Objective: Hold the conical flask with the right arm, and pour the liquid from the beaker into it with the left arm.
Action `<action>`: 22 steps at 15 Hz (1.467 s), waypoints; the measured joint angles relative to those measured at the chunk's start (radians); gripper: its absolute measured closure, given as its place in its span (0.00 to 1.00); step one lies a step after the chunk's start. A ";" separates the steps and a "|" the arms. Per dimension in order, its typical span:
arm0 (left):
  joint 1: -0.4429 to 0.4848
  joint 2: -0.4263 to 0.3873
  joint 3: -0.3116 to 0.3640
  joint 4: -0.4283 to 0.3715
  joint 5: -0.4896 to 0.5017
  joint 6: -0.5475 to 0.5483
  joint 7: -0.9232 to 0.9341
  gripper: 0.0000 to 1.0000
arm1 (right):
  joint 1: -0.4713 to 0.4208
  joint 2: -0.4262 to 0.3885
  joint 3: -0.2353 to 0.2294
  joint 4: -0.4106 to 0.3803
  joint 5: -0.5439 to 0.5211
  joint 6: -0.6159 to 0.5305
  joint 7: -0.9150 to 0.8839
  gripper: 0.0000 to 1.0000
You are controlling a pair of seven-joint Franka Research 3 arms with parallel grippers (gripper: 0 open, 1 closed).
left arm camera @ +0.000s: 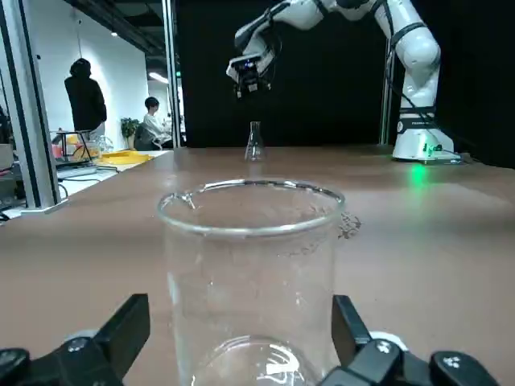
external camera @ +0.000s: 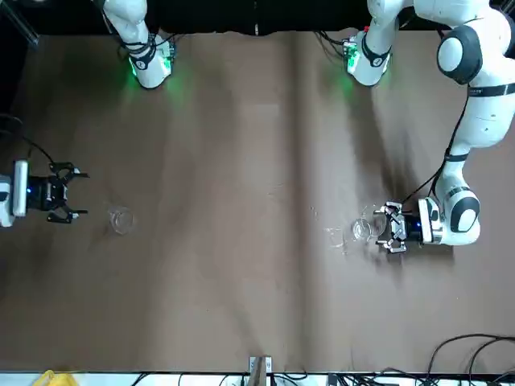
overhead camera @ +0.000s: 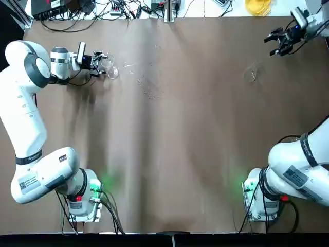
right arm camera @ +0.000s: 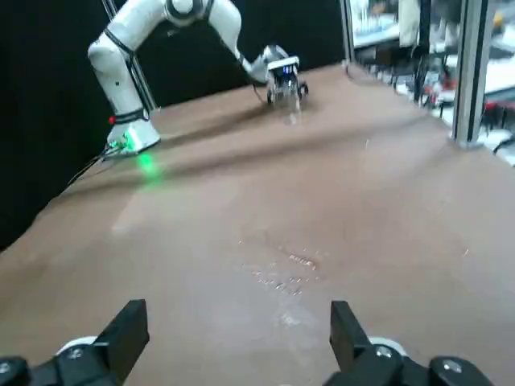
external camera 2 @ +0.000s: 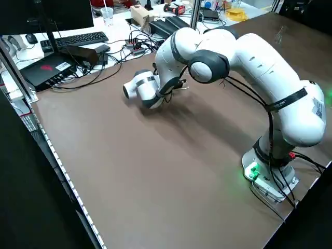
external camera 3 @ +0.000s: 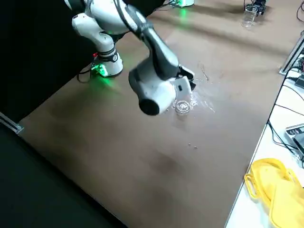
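The beaker (overhead camera: 111, 70) is a clear straight-sided glass standing at the far left of the table. My left gripper (overhead camera: 99, 64) lies low beside it. In the left wrist view the beaker (left arm camera: 251, 265) fills the gap between the spread fingers (left arm camera: 129, 326), so the left gripper is open around it. The conical flask (overhead camera: 250, 74) stands faint at the far right, also seen in the front view (external camera: 121, 219). My right gripper (overhead camera: 280, 43) hovers open a little beyond and to the right of the flask, with nothing between its fingers (right arm camera: 129, 326).
Spilled droplets (overhead camera: 149, 87) glint on the brown table between the two glasses. Cables and equipment (overhead camera: 103, 7) line the far edge, with a yellow object (overhead camera: 257, 6) behind the flask's side. People stand in the room beyond the table (left arm camera: 84, 96).
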State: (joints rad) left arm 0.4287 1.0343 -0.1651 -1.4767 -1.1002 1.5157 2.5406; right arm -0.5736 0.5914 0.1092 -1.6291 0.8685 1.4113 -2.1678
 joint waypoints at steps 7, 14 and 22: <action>-0.019 0.026 -0.001 0.023 -0.047 -0.005 0.001 0.01 | -0.022 0.089 0.000 0.002 0.032 -0.007 -0.225 0.04; -0.041 0.046 -0.001 0.024 -0.051 -0.005 0.001 0.01 | -0.038 0.165 0.000 0.003 0.042 -0.007 -0.296 0.16; -0.075 0.051 -0.001 0.025 -0.064 -0.009 0.015 0.01 | -0.038 0.218 0.005 0.005 0.067 -0.006 -0.296 0.20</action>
State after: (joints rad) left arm 0.3532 1.0855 -0.1661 -1.4521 -1.1642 1.5065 2.5558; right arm -0.6116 0.8089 0.1140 -1.6238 0.9356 1.4048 -2.4635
